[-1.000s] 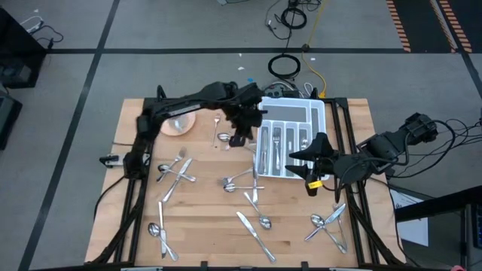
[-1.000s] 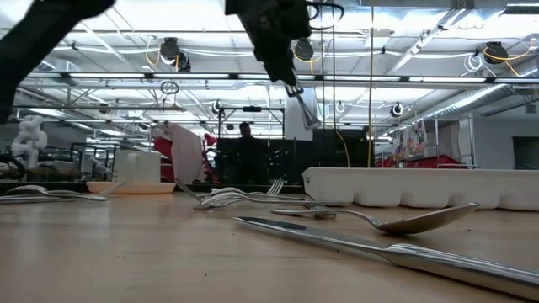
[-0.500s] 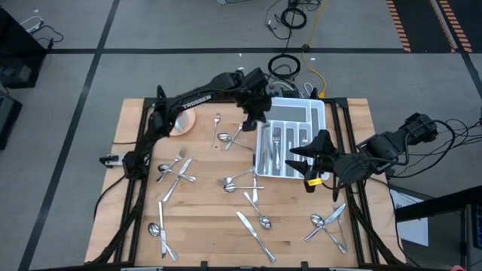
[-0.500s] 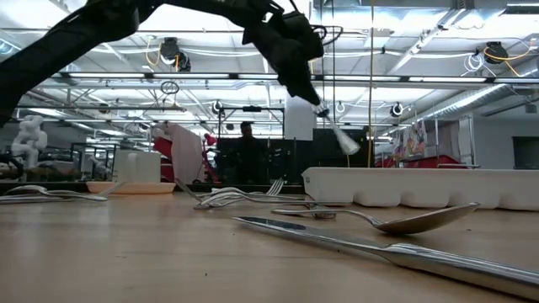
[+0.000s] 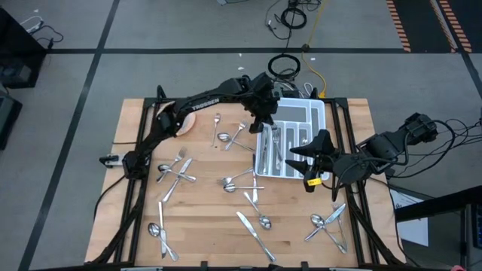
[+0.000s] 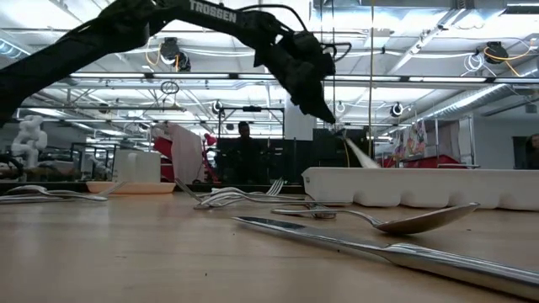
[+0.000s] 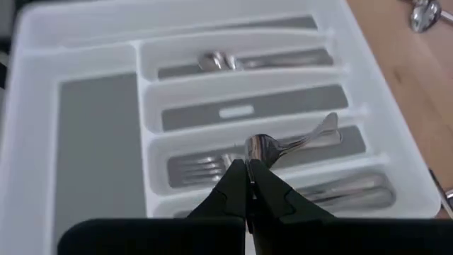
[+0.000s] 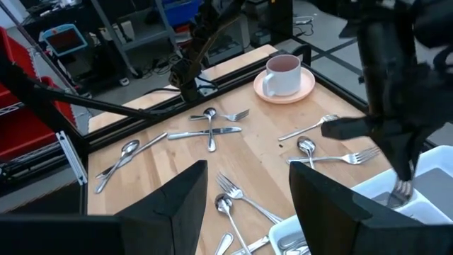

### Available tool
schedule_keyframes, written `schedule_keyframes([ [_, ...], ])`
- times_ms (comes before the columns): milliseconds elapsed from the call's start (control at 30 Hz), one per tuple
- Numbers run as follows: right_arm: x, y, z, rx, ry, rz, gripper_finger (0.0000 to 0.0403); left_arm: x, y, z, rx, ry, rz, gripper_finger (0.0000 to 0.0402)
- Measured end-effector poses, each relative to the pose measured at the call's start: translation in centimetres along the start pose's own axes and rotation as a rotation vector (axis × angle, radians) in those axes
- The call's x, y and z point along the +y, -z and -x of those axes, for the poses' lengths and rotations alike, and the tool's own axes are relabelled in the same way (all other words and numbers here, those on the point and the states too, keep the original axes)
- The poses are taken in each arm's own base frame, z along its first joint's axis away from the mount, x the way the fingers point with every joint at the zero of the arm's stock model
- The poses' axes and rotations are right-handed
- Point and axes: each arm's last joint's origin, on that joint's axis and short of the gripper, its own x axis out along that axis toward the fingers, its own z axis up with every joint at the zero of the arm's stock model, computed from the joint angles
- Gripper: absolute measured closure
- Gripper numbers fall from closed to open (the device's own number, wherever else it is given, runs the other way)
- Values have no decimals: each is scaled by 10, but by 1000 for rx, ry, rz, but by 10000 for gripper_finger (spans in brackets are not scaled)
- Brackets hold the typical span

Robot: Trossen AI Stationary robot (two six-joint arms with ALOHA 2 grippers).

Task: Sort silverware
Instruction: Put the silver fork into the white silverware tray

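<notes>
Over the left compartments of the white tray (image 5: 305, 111), my left gripper (image 5: 269, 125) is shut on a shiny fork (image 6: 360, 155). The left wrist view shows the shut fingertips (image 7: 247, 170) above a compartment that holds forks (image 7: 205, 167). Other compartments hold more silverware (image 7: 241, 61). Loose forks, spoons and knives lie flat on the wooden table (image 5: 175, 172) (image 5: 241, 181) (image 5: 256, 229) (image 5: 327, 222). My right gripper (image 5: 303, 164) waits open at the tray's near right corner, touching nothing. My left gripper pinches the fork between its two fingertips (image 7: 256, 150), coming from above and pointing down. The fork hangs slanting below the fingers with its tined end (image 8: 401, 190) lowest, lifted clear above the tray. The fingers hide how much of the handle they cover.
A pink saucer with a white cup (image 8: 283, 74) stands near the table's far left, partly under the left arm. Cables lie on the floor beyond the far edge (image 5: 285, 66). A bare strip of wood runs along the near edge (image 5: 211, 248).
My left gripper has carried the fork from above the bare table beside the tray toward the right and far edge, until it hangs over the tray's left compartments. It has come lower, and the fork's free end now reaches down to the tray's rim height.
</notes>
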Motion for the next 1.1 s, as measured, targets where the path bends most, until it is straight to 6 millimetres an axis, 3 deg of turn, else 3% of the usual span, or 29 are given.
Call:
schedule_keyframes([
  [633, -1, 1, 0, 7, 9, 42, 211, -15, 12, -37, 95, 116, -40, 401],
  [933, -1, 1, 0, 6, 8, 36, 211, -22, 4, -46, 66, 108, -84, 400],
  [1100, -1, 1, 0, 8, 4, 26, 211, -23, 3, -48, 75, 83, -98, 368],
])
